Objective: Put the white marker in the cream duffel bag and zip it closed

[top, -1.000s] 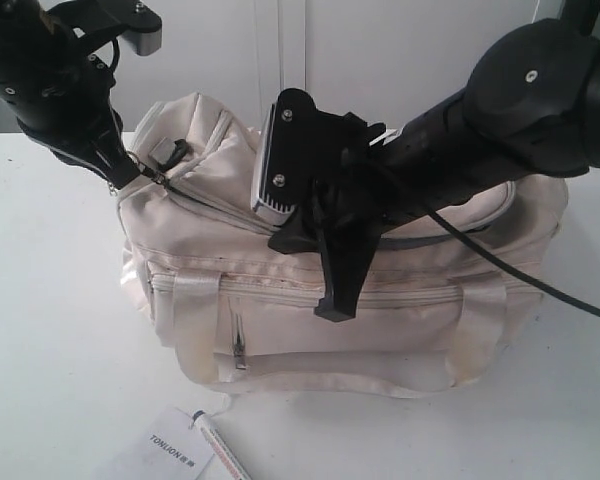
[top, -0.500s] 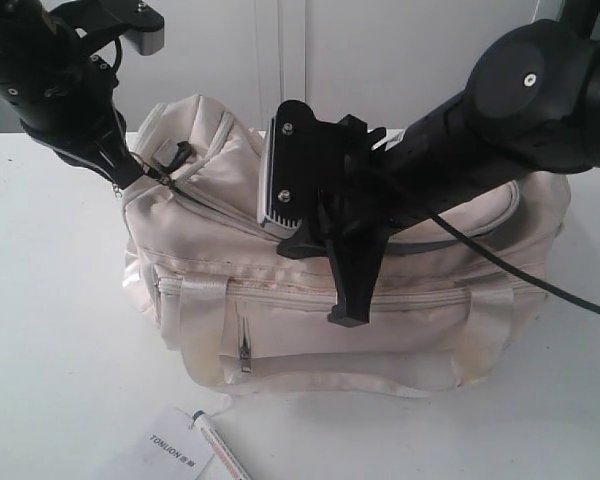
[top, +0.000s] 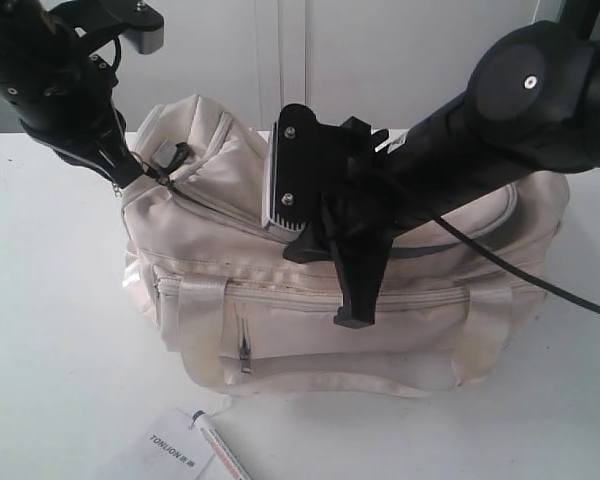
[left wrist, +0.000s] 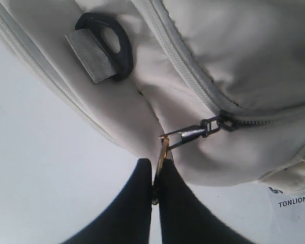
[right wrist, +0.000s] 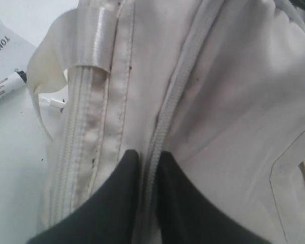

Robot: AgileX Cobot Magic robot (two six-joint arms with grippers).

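Left claw [left wrist: 155, 168] is clamped on the gold ring [left wrist: 163, 150] of the zip pull, at the bag's [top: 400, 320] end by the black strap ring [left wrist: 108, 46]. Right claw [right wrist: 147, 155] stands narrow astride the top zip seam [right wrist: 165, 117]; whether it grips the seam cannot be told.

Marker [top: 223, 452] lies on the table [top: 50, 350] in front of the bag, touching the paper tag [top: 170, 445], not inside.

Risks, as judged:
- Running the zip now would shut the marker out.
- The pinch on the thin ring is slight; a sideways pull could slip it free.
- The bag is soft, so a tug on the pull may drag or fold the whole bag unless the right claw anchors it.
- The right arm lies across the bag's top and crowds the mouth.

Room: open table lies to the left of the bag and in front of it. The table's front edge beyond the marker is not in view.
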